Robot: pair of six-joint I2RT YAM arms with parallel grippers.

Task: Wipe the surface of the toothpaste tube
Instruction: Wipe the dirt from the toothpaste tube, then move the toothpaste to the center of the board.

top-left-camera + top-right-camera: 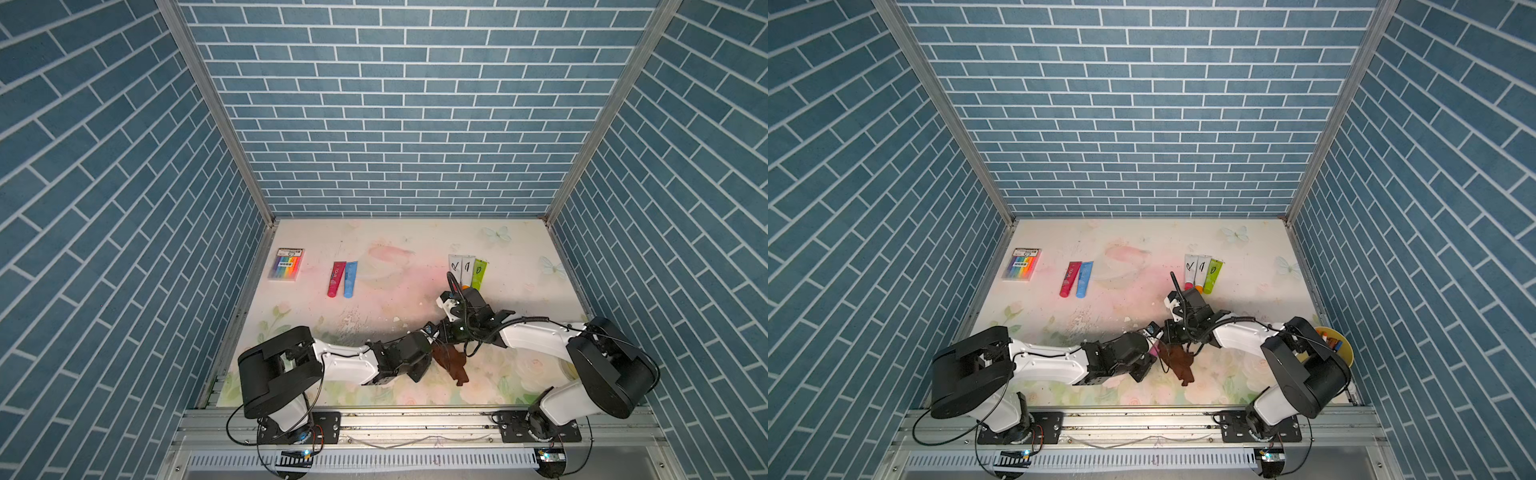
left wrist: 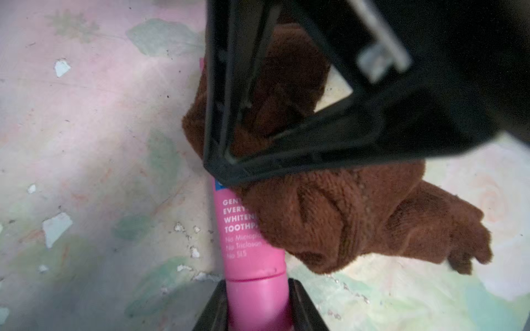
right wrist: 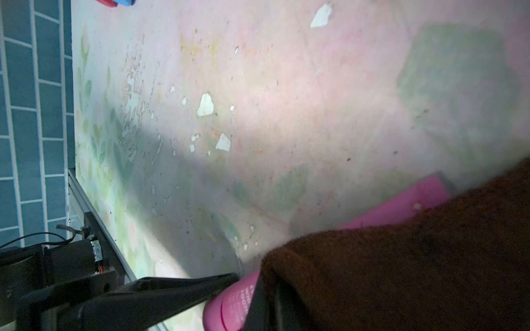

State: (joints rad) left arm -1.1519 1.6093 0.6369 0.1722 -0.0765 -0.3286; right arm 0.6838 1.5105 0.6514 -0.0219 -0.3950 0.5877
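The left gripper [image 2: 259, 311] is clamped on the round cap end of a pink plastic toothpaste tube [image 2: 249, 258], one black finger on each side of the cap. The right gripper [image 2: 223, 169] has its jaws pressed together on a bunched brown terry cloth [image 2: 344, 223], and its tip sits right against the tube's body. The tube's long axis runs straight on from the left gripper's fingers: cap inside the jaws, flat crimped tail [image 3: 430, 186] pointing away from that gripper, white lettering facing the left wrist camera. The cloth drapes over the middle of the tube and covers part of the print, with a loose lobe trailing off to one side. Whether the tail touches the worn floral-printed table [image 2: 100, 114] cannot be told. In both top views the two arms meet over the front middle of the table, where the cloth [image 1: 451, 361] hangs below the grippers and only a sliver of the tube [image 1: 1155, 348] shows. Well apart, toward the back, lie a red tube and a blue tube [image 1: 350, 279] side by side.
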